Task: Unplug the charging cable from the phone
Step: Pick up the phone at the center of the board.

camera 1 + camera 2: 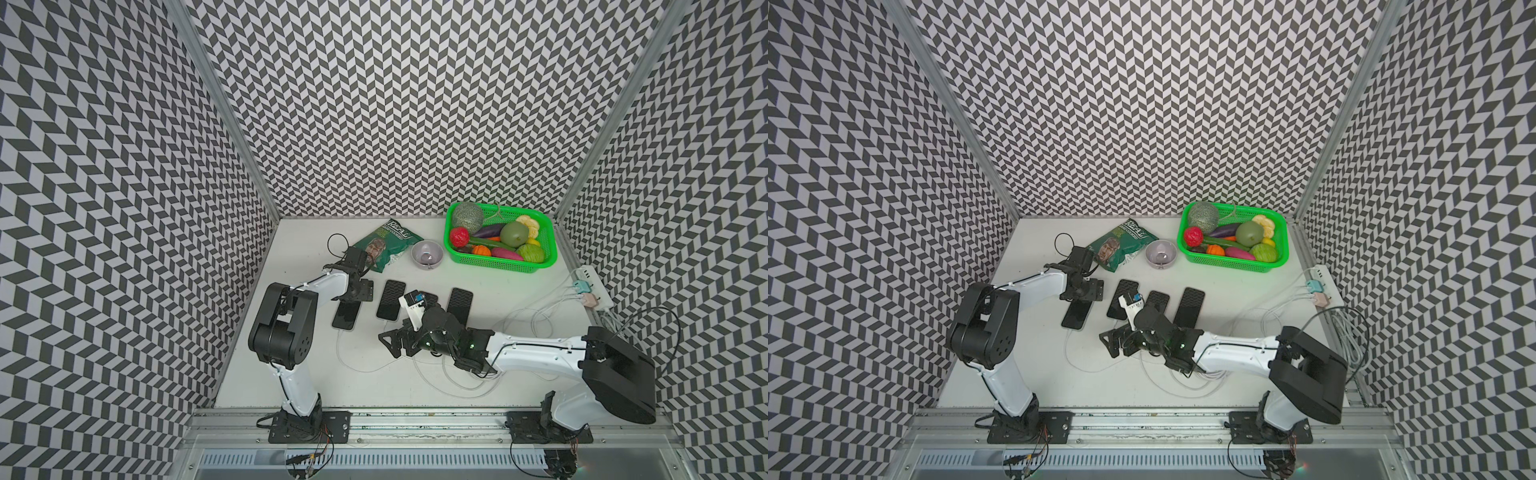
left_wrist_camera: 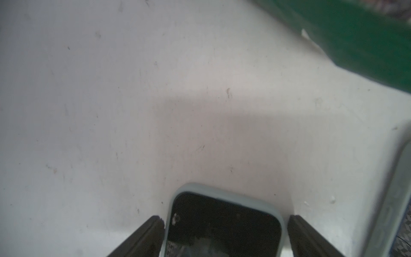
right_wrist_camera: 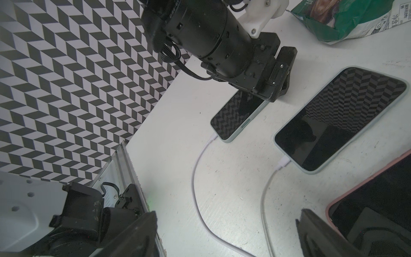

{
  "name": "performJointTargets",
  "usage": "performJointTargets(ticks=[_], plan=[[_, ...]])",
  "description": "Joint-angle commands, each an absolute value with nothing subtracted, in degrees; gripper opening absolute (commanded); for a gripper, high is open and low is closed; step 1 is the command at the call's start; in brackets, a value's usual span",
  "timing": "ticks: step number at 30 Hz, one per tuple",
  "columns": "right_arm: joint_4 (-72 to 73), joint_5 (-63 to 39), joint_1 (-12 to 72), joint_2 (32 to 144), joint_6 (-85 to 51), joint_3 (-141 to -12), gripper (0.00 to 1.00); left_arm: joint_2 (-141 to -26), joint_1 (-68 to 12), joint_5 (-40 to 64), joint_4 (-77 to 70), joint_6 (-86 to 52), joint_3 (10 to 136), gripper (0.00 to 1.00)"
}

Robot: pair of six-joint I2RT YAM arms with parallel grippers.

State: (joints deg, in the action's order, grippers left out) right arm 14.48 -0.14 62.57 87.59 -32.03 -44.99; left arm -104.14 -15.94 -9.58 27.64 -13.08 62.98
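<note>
One white desk [image 1: 415,374]. Two arms. One green basket [image 1: 498,262] of produce. One snack bag [image 1: 386,245], one bowl [image 1: 427,253]. I count four phones in a row; the leftmost phone [image 3: 235,118] lies between the left tool's [image 2: 224,235] spread fingers, not yet pinched, its charging cable [image 3: 200,160] plugged in. Right tool [image 3: 226,233] hangs released, empty, above the cables.

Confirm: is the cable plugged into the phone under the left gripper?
Plugged in. The right wrist view shows the white cable seated in the near end of the phone.
</note>
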Motion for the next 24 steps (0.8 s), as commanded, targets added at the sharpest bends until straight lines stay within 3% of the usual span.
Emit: performJointTargets(ticks=[1, 10, 16, 18, 20, 21, 24], plan=[[15.1, 0.9, 63.1, 88.3, -32.4, -46.7, 1.00, -106.6, -14.7, -5.0, 29.1, -13.7, 62.2, 0.85], [14.4, 2.1, 63.2, 88.1, -32.6, -46.4, 1.00, -107.2, -12.7, -0.8, 29.0, -18.1, 62.8, 0.74], [14.9, 1.6, 63.1, 89.3, -32.6, -47.2, 1.00, -105.8, -12.4, -1.2, 28.8, -19.4, 63.2, 0.39], [15.1, 1.2, 63.2, 90.1, -32.5, -47.6, 1.00, -105.2, -12.4, -0.8, 28.7, -19.4, 63.2, 0.19], [15.4, 0.7, 63.0, 91.0, -32.4, -48.3, 1.00, -105.0, -12.4, -0.5, 28.8, -19.0, 63.3, 0.05], [15.5, 0.4, 63.1, 91.5, -32.3, -48.6, 1.00, -104.8, -12.5, -0.6, 28.9, -18.9, 63.4, 0.00], [16.0, -0.8, 63.0, 93.6, -32.2, -50.2, 1.00, -104.2, -12.5, -0.3, 29.0, -18.4, 63.6, 0.00]])
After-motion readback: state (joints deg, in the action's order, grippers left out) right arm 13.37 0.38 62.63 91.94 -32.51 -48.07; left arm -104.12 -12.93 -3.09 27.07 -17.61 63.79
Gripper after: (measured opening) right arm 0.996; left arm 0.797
